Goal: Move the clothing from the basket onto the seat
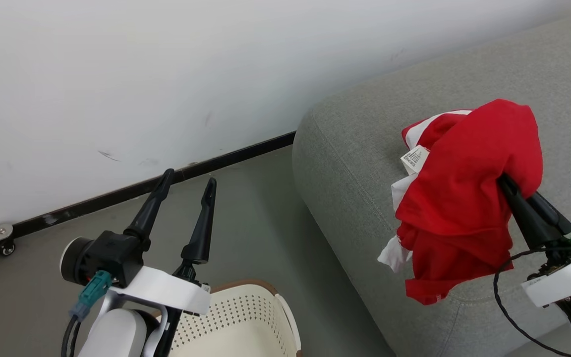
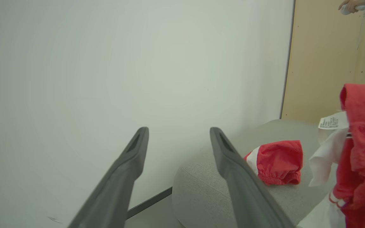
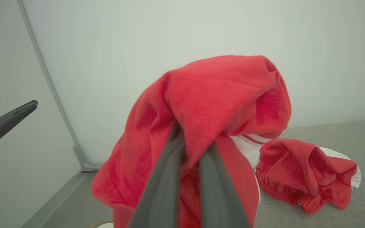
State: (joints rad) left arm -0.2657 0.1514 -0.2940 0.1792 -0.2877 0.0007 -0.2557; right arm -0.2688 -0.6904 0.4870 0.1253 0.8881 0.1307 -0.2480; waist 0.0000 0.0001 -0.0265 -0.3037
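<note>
The red garment point(image 1: 469, 198) hangs bunched from my right claw point(image 1: 511, 191), which is clenched on a fold of it; in the right wrist view the fabric drapes over both dark fingers point(image 3: 163, 190) and covers their tips. White panels show at its left side, and a small white label point(image 1: 414, 158) sticks out near the top. In the head view it sits over the seat point(image 1: 365, 163), close to the rounded front corner. I cannot tell whether its lower hem touches the cushion.

A second garment point(image 3: 306, 171), red with a white panel and a gathered hem, lies crumpled on the grey seat beyond the held one. It is apart from the red garment in the left wrist view.

The basket point(image 1: 246, 317) is on the floor point(image 1: 256, 223) beside the seat's left side, at the bottom of the head view. I see its perforated cream wall and brown rim, partly behind my left arm.

My left claw point(image 1: 190, 177) is released, its fingers spread wide with nothing between them. It hovers above the basket, pointing toward the white wall point(image 1: 166, 74) and its dark baseboard point(image 1: 117, 196).

In the left wrist view, a person's hand point(image 2: 352, 6) with a white controller shows at the top right corner.
</note>
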